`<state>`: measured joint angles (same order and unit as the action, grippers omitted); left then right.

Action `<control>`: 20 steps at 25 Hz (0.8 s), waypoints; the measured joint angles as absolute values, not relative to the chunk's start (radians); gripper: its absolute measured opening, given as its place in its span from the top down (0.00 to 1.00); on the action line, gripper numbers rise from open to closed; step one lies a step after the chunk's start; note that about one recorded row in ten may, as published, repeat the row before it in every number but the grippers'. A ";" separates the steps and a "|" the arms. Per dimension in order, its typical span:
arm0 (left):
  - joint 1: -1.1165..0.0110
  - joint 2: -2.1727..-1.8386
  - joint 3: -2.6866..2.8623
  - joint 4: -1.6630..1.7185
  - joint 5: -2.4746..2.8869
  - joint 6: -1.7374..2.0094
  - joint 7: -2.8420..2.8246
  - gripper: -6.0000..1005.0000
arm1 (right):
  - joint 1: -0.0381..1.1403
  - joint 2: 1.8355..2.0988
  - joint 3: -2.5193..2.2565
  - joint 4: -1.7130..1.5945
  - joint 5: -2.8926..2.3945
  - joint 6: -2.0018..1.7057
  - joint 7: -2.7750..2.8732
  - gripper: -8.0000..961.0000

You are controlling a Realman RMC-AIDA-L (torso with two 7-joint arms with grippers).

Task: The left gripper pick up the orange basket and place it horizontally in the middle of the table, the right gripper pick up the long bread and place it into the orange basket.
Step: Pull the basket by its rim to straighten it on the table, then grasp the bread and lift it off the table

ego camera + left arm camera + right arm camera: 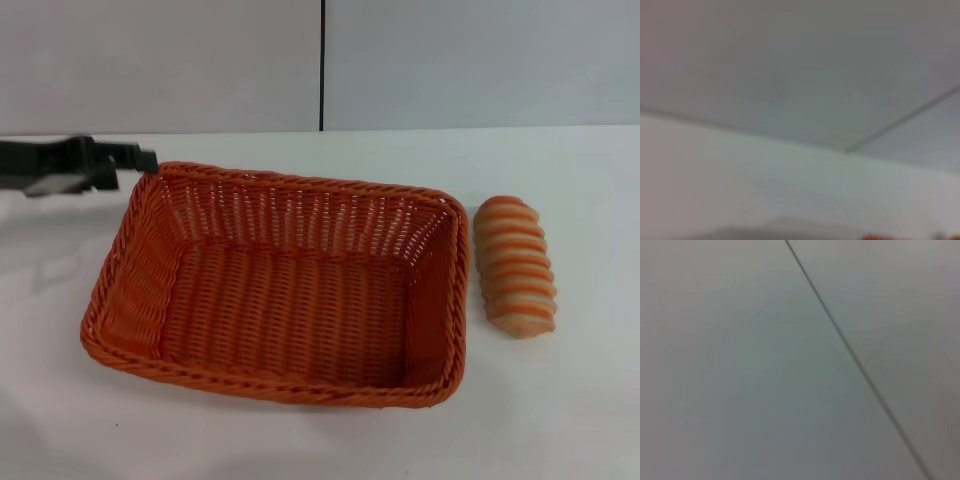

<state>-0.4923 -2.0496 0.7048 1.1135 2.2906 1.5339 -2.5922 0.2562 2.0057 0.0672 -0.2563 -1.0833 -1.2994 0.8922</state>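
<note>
The head view shows one orange basket (280, 290), one long bread (515, 266) and one table (580, 400) that carries both. One gripper, the left gripper (140, 160), is in sight; two wall panels meet at a single dark seam (322, 65).

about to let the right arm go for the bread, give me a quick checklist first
1. Orange basket set down lengthwise mid-table: ok.
2. Basket interior free for the bread: ok.
3. Long bread lies apart from the basket on its right, unobstructed: ok.
4. Left gripper clear of the basket: not ok, its tip is right at the far left corner of the rim.
5. Right gripper in view: not ok, no picture shows it.
</note>
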 joint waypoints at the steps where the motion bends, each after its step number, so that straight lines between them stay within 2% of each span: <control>1: -0.492 -2.050 0.677 1.117 2.275 1.512 -2.557 0.32 | 0.244 2.005 0.011 -0.297 -1.098 -1.298 0.976 0.34; 4: -0.486 -2.055 0.627 1.113 2.204 1.465 -2.470 0.22 | 0.229 2.003 -0.038 -0.351 -1.144 -1.307 1.072 0.34; 9: -0.462 -2.059 0.613 1.040 2.015 1.381 -2.284 0.22 | 0.197 1.984 -0.118 -0.569 -1.397 -1.413 1.402 0.33; 10: -0.460 -2.059 0.612 1.013 1.965 1.364 -2.216 0.22 | 0.196 1.974 -0.119 -0.612 -1.462 -1.444 1.471 0.33; 11: -0.459 -2.059 0.609 0.961 1.884 1.341 -2.104 0.22 | 0.200 1.947 -0.117 -0.691 -1.586 -1.511 1.598 0.33; 12: -0.459 -2.059 0.609 0.961 1.884 1.341 -2.104 0.22 | 0.200 1.947 -0.117 -0.691 -1.586 -1.511 1.598 0.33; 13: -0.459 -2.060 0.607 0.918 1.814 1.329 -2.035 0.22 | 0.217 1.912 -0.118 -0.755 -1.698 -1.587 1.698 0.33; 14: -0.459 -2.060 0.607 0.918 1.814 1.329 -2.035 0.23 | 0.217 1.912 -0.118 -0.755 -1.698 -1.587 1.698 0.33; 15: -0.460 -2.059 0.605 0.830 1.677 1.315 -1.900 0.23 | 0.229 1.897 -0.120 -0.784 -1.750 -1.625 1.738 0.33; 16: -0.459 -2.059 0.605 0.791 1.608 1.312 -1.821 0.23 | 0.268 1.869 -0.118 -0.861 -1.883 -1.722 1.807 0.33; 17: -0.459 -2.059 0.605 0.791 1.608 1.312 -1.821 0.23 | 0.268 1.869 -0.118 -0.861 -1.883 -1.722 1.807 0.33; 18: -0.459 -2.059 0.605 0.791 1.608 1.312 -1.821 0.23 | 0.314 1.850 -0.118 -0.927 -2.017 -1.812 1.838 0.33; 20: -0.454 -2.061 0.604 0.745 1.512 1.309 -1.705 0.23 | 0.334 1.842 -0.122 -0.948 -2.067 -1.846 1.844 0.32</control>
